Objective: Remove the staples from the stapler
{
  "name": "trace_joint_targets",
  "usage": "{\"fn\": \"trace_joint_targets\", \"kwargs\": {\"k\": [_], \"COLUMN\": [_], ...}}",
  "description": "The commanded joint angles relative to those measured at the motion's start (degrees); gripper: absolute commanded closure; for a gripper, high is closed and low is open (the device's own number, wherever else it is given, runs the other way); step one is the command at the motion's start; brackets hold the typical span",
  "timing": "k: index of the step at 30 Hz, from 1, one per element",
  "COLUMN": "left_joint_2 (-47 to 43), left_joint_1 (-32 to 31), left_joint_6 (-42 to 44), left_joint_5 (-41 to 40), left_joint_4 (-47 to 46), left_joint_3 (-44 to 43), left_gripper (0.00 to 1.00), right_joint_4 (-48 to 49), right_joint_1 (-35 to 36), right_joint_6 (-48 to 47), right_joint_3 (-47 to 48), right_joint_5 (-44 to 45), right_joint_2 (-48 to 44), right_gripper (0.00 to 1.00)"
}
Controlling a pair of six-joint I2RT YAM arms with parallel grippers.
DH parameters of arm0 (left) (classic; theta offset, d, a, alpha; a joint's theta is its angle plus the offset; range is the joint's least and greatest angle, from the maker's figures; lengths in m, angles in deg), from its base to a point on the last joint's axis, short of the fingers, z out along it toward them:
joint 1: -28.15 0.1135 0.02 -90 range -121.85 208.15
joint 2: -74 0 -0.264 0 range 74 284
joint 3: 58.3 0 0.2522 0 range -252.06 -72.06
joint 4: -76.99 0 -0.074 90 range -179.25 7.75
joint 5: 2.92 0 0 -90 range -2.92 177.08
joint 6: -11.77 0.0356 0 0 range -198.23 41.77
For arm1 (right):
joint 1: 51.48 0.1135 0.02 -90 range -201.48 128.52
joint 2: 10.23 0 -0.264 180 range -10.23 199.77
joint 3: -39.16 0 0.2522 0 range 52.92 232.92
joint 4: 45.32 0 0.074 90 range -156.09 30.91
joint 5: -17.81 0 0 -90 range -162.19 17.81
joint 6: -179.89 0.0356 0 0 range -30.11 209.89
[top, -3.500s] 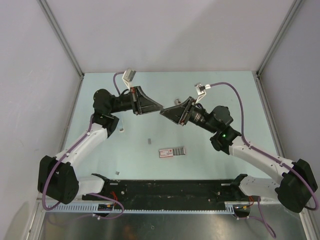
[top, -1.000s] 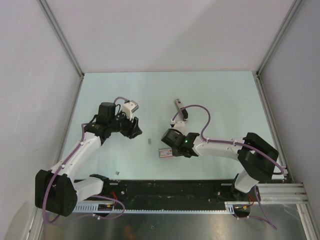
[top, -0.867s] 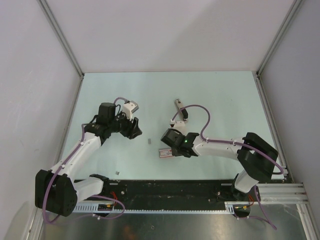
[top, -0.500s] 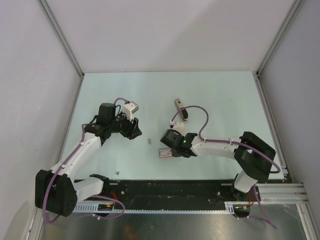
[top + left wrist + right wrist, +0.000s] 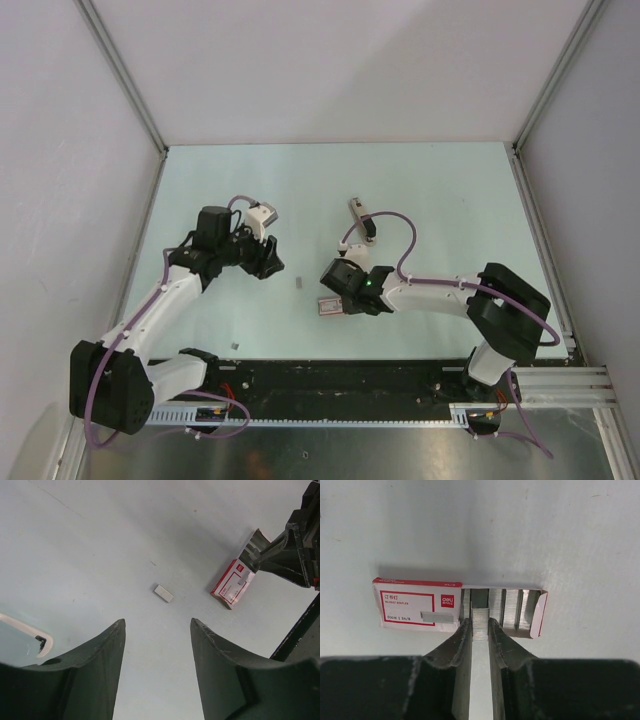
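Right tool (image 5: 480, 624) clenched on a staple strip (image 5: 480, 616) at the open tray of the staple box (image 5: 415, 605). Left tool (image 5: 157, 630) released, empty, above a loose strip (image 5: 163, 593) on the bench (image 5: 100, 540). Stapler (image 5: 361, 220) lies beyond, apart from both. I judge this the stowing step; next I would seat the strip and let go.

1 stapler (image 5: 360, 218) just above centre in the top view. 1 red-and-white box (image 5: 233, 582), upper right in the left wrist view. 3 staple strips: 1 strip (image 5: 300, 284) at centre, 1 (image 5: 234, 345) lower left, 1 (image 5: 480, 622) mid-frame in the right wrist view. 2 robot arms (image 5: 165, 295).
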Motion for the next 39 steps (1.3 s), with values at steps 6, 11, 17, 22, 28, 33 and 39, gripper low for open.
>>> {"fn": "trace_joint_targets", "kwargs": {"k": [6,11,17,22,28,33,39], "left_joint_2": [-1.8,-2.0,-2.0,-2.0,-2.3,-2.4,-2.2], "left_joint_1": [-0.2,-0.2,-0.2,-0.2,-0.2,-0.2,-0.2], "left_joint_6": [4.0,4.1,4.1,4.1,3.9,3.9,3.9], "left_joint_5": [2.3,2.4,2.3,2.4,2.5,2.6,2.8], "left_joint_4": [-0.3,-0.1,0.0,0.0,0.2,0.3,0.3], "left_joint_3": [0.2,0.3,0.3,0.2,0.4,0.5,0.5], "left_gripper": [0.41,0.41,0.41,0.41,0.41,0.41,0.41], "right_joint_4": [0.8,0.9,0.9,1.0,1.4,1.8,2.1], "right_joint_1": [0.4,0.3,0.3,0.3,-0.3,-0.4,-0.5], "right_joint_6": [0.0,-0.1,-0.2,-0.4,-1.2,-1.7,-2.1], "right_joint_3": [1.8,1.9,1.9,1.9,1.9,1.9,1.9], "right_joint_5": [0.8,0.7,0.5,0.8,0.7,0.5,0.5], "right_joint_2": [0.8,0.9,0.9,0.3,-0.3,-0.6,-0.5], "right_gripper": [0.9,0.87,0.79,0.78,0.78,0.78,0.79]}}
